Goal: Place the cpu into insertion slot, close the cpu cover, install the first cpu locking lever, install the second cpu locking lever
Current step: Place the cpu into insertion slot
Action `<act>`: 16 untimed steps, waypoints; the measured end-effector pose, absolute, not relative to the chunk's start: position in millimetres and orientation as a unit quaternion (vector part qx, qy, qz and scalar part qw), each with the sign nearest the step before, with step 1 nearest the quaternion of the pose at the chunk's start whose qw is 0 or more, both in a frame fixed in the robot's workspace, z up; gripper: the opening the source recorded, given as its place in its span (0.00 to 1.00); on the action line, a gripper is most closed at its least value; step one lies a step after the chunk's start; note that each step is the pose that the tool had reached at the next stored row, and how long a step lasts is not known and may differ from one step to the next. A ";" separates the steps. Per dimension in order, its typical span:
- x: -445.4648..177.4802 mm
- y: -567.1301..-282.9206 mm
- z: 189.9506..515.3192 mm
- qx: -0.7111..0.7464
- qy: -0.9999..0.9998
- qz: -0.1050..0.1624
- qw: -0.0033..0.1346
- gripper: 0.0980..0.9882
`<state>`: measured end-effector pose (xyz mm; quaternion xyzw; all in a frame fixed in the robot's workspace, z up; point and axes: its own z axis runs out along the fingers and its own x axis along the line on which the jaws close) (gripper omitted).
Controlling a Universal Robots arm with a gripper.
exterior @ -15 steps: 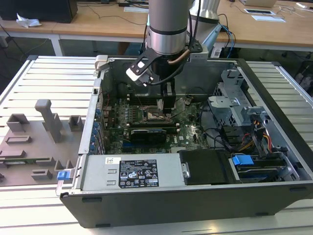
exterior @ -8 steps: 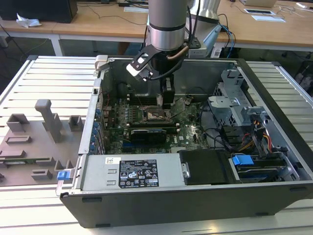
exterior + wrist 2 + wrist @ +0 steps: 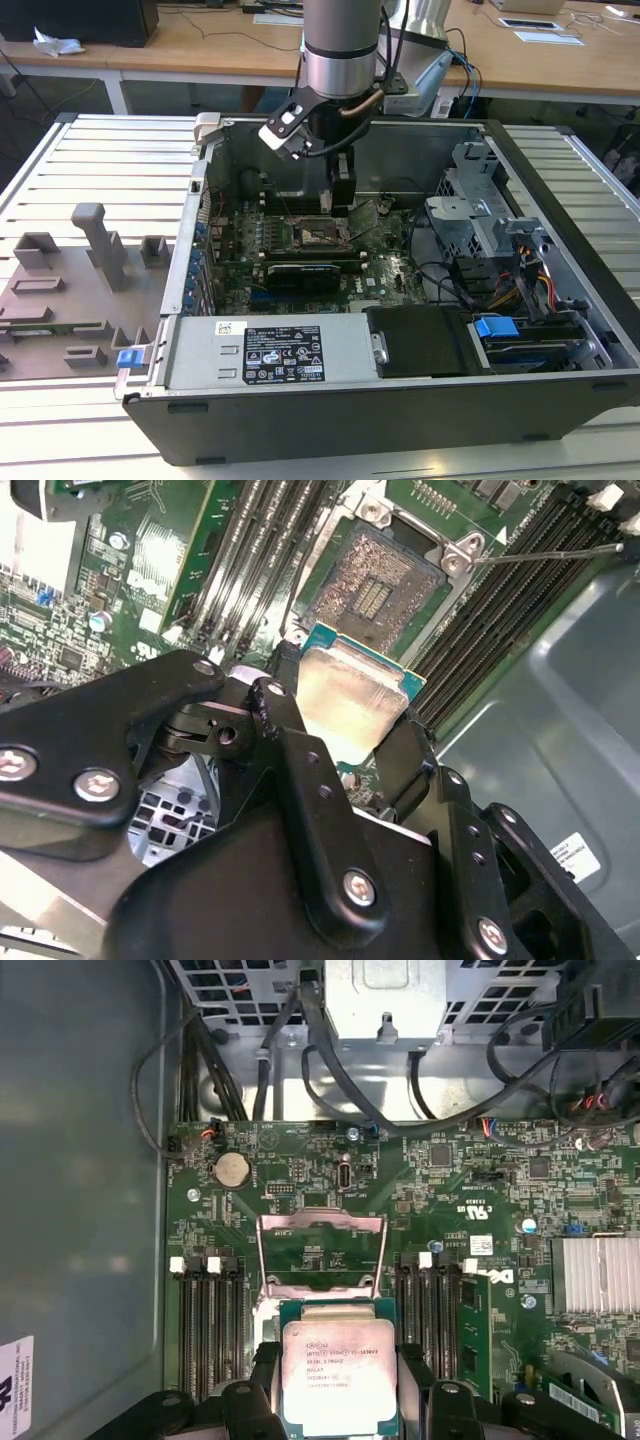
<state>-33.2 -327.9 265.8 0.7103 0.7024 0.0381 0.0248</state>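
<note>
The chip [image 3: 350,695] sits pinched by two edges in our gripper [image 3: 345,735], above the board near the open socket [image 3: 385,580]. We judge that a tilted or off-centre descent could bend the socket's pins or catch its rim.

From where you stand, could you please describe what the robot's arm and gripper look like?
The arm is a silver-grey cylinder with a black band, a thin dark cable alongside and a white-and-black block at its wrist. The gripper is matte black, built of angular plates fastened with silver screws.
</note>
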 end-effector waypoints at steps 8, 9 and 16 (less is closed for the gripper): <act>-38.4 -326.1 249.2 0.710 0.702 0.038 0.025 0.50; -38.5 -326.1 248.0 0.710 0.702 0.038 0.025 0.50; -38.6 -326.0 239.1 0.710 0.702 0.038 0.025 0.50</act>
